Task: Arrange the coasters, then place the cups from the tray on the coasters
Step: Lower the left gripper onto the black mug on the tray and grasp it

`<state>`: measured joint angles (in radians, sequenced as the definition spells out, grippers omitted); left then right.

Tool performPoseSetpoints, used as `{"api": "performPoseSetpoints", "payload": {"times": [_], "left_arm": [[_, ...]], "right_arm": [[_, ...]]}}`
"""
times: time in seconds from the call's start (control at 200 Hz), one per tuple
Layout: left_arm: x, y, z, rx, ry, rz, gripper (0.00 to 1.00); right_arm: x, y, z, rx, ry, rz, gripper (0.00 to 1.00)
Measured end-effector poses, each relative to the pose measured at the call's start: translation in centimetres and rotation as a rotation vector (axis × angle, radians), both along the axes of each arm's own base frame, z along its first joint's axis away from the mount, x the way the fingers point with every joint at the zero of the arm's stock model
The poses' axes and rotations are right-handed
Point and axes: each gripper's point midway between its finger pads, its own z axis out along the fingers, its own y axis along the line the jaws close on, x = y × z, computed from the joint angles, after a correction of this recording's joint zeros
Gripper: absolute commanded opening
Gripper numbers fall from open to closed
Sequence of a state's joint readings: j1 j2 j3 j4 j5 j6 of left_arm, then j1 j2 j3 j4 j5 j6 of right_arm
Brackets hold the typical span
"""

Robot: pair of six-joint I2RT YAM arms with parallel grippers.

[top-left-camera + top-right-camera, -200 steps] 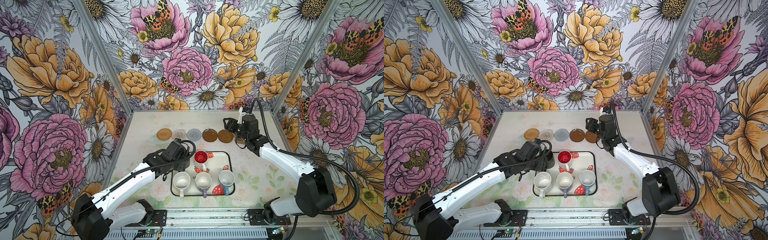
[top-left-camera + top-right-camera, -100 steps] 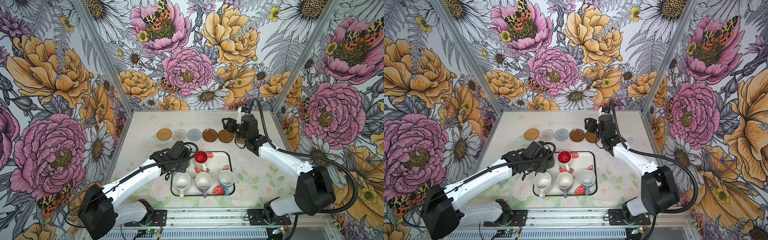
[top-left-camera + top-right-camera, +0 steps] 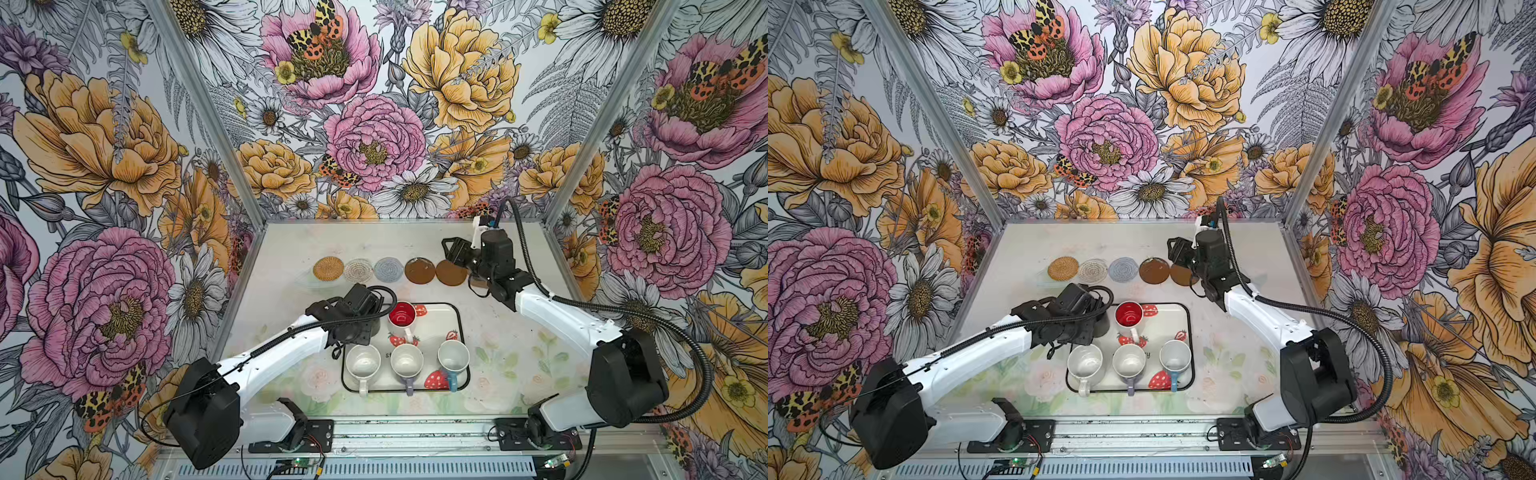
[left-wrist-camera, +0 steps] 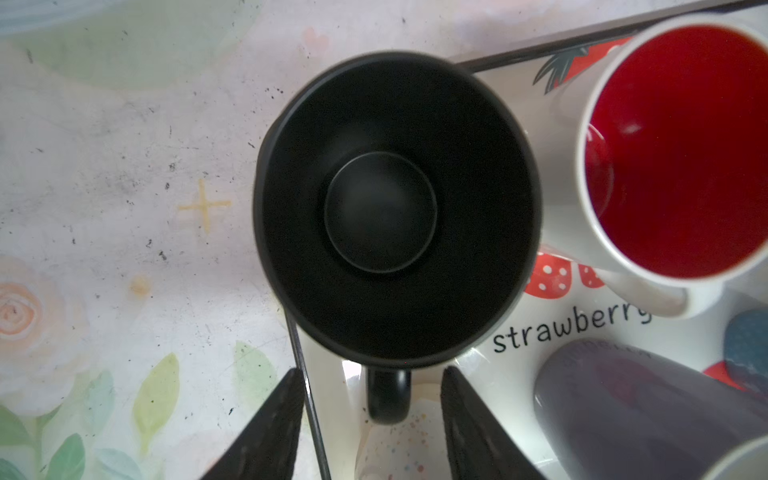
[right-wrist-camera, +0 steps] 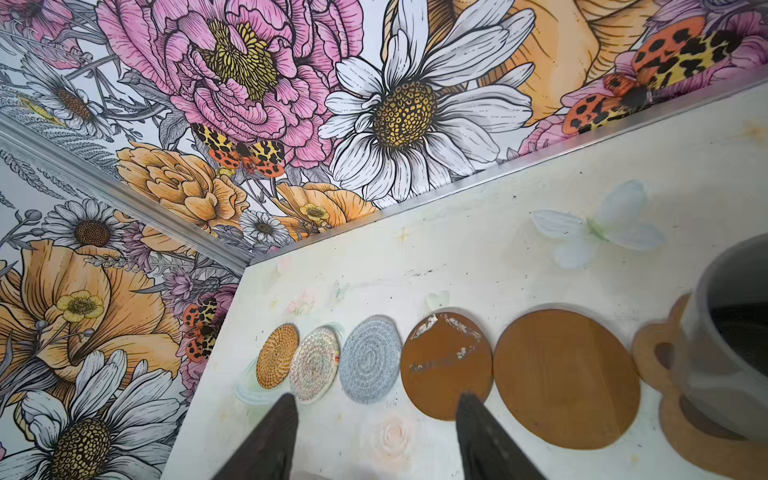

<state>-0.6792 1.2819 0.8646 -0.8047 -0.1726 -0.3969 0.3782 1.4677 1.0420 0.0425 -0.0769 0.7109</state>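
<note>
Five round coasters lie in a row at the back: tan rattan [image 3: 328, 268], cream [image 3: 358, 270], grey-blue [image 3: 388, 269] and two brown [image 3: 419, 271] [image 3: 451, 272]. The paw-shaped coaster [image 5: 656, 357] carries the grey cup [image 5: 731, 332]. On the tray [image 3: 459, 320] stand the red-lined cup [image 3: 402, 313], white cup [image 3: 363, 360], lilac cup [image 3: 407, 360] and light blue cup [image 3: 453, 356]. The black cup [image 4: 395, 208] is at the tray's far left corner. My left gripper [image 4: 370, 371] is open, its fingers either side of the black handle [image 4: 388, 395] with gaps. My right gripper [image 5: 379, 398] hangs open and empty near the brown coasters.
Flowered walls [image 3: 374, 145] close in the table at the back and both sides. The right arm [image 3: 557, 316] stretches over the table's right half and hides the paw coaster from above. The left arm [image 3: 274, 353] crosses the front left toward the tray.
The left arm has shifted a little over the tray's far left corner and its jaws have narrowed toward the black cup's handle. The right arm has stayed where it was.
</note>
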Motion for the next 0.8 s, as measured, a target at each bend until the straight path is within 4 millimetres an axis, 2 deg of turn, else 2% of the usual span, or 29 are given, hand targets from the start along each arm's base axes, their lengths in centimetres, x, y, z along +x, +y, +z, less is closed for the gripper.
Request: {"api": "performPoseSetpoints", "payload": {"times": [0.28,0.515,0.801], "left_arm": [[0.6,-0.2,-1.2,-0.002,0.012,0.009,0.5],[0.9,-0.4,-1.7,-0.011,0.021,0.01,0.43],[1.0,-0.7,-2.0,-0.017,0.027,0.005,0.35]], "right_arm": [[0.0,0.1,-0.2,0.001,0.005,0.006,0.63],[0.1,0.4,-1.0,0.0,0.027,0.016,0.63],[0.2,0.0,-1.0,0.0,0.029,0.008,0.63]]}}
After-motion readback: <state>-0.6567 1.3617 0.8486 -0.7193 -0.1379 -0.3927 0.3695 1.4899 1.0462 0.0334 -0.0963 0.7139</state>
